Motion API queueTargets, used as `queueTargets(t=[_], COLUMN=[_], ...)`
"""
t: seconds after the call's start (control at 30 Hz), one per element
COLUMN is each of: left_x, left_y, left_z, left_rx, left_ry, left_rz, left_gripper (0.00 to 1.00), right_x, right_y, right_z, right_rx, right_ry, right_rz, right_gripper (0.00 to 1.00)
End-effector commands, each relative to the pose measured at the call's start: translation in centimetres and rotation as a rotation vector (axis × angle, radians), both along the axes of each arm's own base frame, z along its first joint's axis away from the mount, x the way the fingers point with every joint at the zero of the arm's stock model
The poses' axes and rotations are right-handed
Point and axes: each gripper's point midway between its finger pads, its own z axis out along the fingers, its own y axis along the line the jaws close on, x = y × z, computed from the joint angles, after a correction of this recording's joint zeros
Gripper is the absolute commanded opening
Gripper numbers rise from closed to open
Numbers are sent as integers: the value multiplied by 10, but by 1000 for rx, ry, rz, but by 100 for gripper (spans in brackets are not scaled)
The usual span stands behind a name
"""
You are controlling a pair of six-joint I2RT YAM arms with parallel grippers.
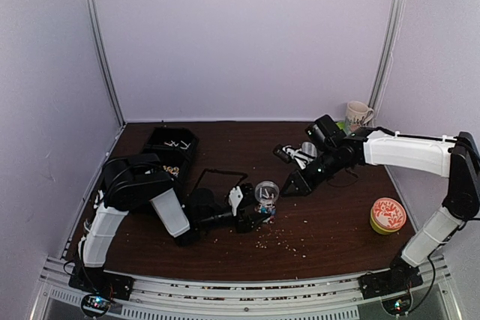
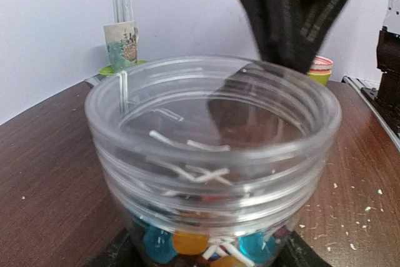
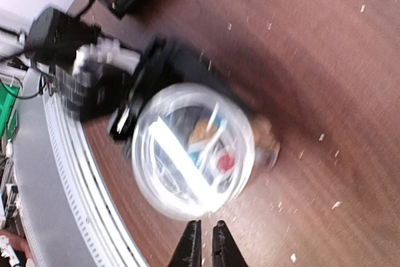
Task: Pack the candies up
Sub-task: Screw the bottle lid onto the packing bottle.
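On dark table [image 1: 247,148]: crumbs [image 1: 289,243], jar [image 2: 212,154] holding candies [image 2: 190,242]; lilac walls [image 1: 247,35].

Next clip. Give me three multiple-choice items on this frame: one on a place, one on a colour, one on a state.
1. Where is the mug?
A. far right corner
B. by the left arm's base
C. table centre

2. What colour is the tub lid?
A. blue
B. orange
C. black

3. How are the right fingers?
A. wide open
B. shut, empty
C. shut on the jar

Answers:
1 A: the mug stands at the back wall, by the right post.
2 B: the top view shows an orange lid with a white pattern.
3 B: the right wrist view shows the fingers pressed together, with the jar apart from them.
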Motion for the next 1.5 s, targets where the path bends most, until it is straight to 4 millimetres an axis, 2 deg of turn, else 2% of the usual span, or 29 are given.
queueTargets(t=[0.0,0.2,0.27,0.37,0.47,0.53,0.77,1.07,1.47], left_x=[23,10,3,-8,-19,-24,-36,-38,-39], left_y=[17,11,9,5,2,1,-2,-4,-5], left_z=[-21,-18,-17,-15,-14,-14,-13,-12,-11], left_rx=[72,52,44,32,23,18,3,-1,-3], left_ry=[15,12,11,9,11,16,28,29,31], left_rz=[112,25,-17,-89,-152,-188,-264,-283,-289], left_gripper=[44,45,45,45,45,45,45,45,45], right_x=[-30,-19,-15,-20,-18,-16,-17,-23,-16], right_y=[-15,-14,-10,0,7,11,23,33,38], right_z=[-12,17,30,47,57,58,37,27,20], right_rx=[-48,-16,-3,6,35,52,36,54,42], right_ry=[97,-50,-144,-367,-543,-604,-622,-607,-597], right_rz=[13,31,63,201,275,304,459,588,578], right_gripper=[8,18,30,46,60,65,69,73,79])
